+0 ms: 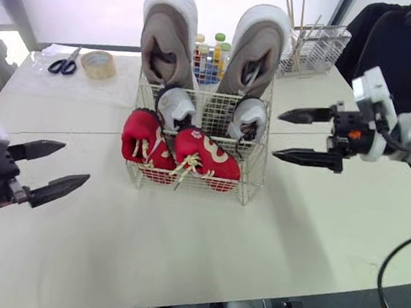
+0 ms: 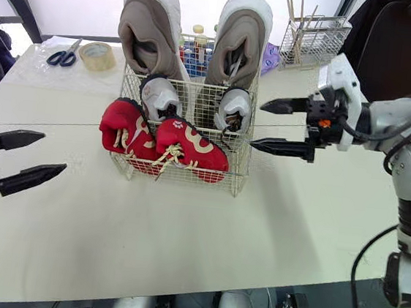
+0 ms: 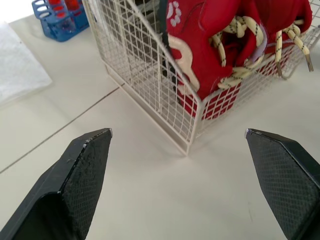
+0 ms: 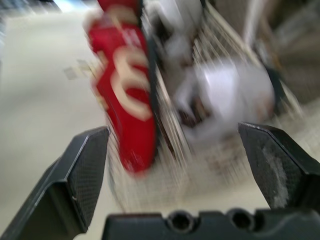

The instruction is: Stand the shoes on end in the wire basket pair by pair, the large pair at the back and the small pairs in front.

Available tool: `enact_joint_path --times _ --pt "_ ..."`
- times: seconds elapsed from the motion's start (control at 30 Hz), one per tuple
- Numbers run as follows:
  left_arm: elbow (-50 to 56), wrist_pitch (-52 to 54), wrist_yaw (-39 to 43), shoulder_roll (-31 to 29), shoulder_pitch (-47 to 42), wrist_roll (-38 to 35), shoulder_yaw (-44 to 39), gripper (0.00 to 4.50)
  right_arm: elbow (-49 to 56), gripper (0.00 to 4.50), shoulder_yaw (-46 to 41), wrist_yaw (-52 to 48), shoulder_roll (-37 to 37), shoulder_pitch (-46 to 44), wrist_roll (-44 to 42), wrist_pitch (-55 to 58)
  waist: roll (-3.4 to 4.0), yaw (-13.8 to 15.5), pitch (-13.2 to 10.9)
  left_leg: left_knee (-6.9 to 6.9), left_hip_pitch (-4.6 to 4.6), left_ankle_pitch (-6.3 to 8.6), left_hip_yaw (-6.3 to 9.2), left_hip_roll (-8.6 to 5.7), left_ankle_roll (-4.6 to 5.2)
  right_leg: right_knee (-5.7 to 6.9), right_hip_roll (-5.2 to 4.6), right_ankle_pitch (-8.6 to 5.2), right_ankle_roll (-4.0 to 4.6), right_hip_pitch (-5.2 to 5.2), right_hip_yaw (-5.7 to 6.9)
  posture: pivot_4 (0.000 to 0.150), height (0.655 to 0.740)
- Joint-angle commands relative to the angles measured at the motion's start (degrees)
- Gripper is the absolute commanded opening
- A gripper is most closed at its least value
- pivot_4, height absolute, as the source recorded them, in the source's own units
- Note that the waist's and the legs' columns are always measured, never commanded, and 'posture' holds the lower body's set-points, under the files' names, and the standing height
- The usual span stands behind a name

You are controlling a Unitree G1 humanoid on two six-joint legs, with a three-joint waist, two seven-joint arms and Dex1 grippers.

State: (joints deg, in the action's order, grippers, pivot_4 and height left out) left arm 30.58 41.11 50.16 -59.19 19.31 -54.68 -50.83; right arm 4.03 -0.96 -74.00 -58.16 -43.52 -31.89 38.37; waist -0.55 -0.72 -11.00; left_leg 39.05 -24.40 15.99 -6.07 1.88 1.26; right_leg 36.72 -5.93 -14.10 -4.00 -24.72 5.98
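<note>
Standing in the wire basket point(image 1: 254, 183) are all three pairs: the large grey shoes point(image 1: 170, 36) upright at the far side, the small white shoes point(image 1: 175, 107) just in front of them, and the red shoes point(image 1: 209, 158) nearest, tilted rather than fully on end. The left gripper point(image 1: 77, 162) and right gripper point(image 1: 276, 136) hover on either side of the basket, both spread wide and empty. Packing looks all but finished; any next move would be nudging the red pair more upright.
</note>
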Motion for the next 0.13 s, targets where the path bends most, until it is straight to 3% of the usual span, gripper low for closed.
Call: enact_joint_path --times 0.03,0.13 --pt "1.0 -0.3 2.0 -0.8 -1.5 0.5 -1.5 4.43 -0.8 4.50 -2.3 -1.7 -2.9 1.3 1.7 -3.0 0.00 0.0 0.0 -0.01 -0.01 0.00 0.00 0.01 0.00 -0.02 0.00 0.00 0.00 0.00 0.00 0.150 0.7400" --pt "0.6 0.5 4.0 -1.0 -2.6 -0.5 -0.8 4.43 -2.0 4.50 -2.5 -2.2 -4.0 2.2 2.6 -3.9 0.00 0.0 0.0 -0.02 -0.01 -0.01 0.00 0.04 -0.02 -0.09 -0.02 0.00 0.00 0.01 -0.01 0.150 0.7400"
